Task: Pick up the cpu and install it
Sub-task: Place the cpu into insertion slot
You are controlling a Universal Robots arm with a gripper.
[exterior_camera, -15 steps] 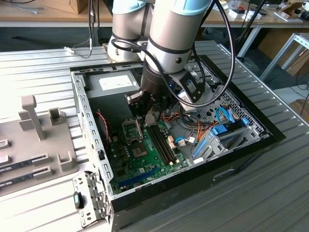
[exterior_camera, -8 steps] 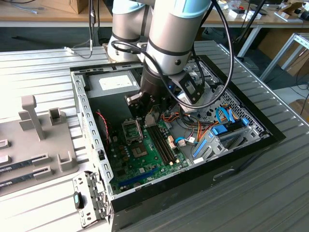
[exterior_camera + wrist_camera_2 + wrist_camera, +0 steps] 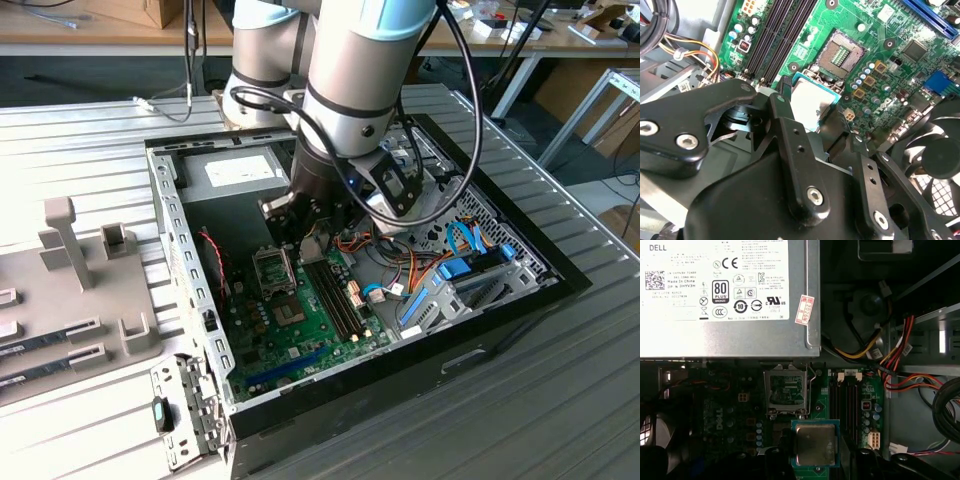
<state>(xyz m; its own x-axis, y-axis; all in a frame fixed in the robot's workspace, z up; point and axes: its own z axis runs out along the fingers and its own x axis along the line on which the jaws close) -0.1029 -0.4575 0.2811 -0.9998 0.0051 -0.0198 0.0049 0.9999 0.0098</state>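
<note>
Gripper (image 3: 308,232) pinched on the cpu (image 3: 815,444) — black fingers (image 3: 785,91) against two opposite edges, chip held flat, metal top up, above the green motherboard (image 3: 875,30). Just beyond the chip: the open socket (image 3: 785,390), with the memory slots (image 3: 844,407) beside it. Past the socket — the grey power supply (image 3: 725,300). All of it sits inside the open computer case (image 3: 190,270).

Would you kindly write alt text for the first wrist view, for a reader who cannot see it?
The hand holds the cpu over the green board, next to the open socket and not in it. Beyond the socket lies the grey power supply; memory slots and coloured cables run alongside.
</note>
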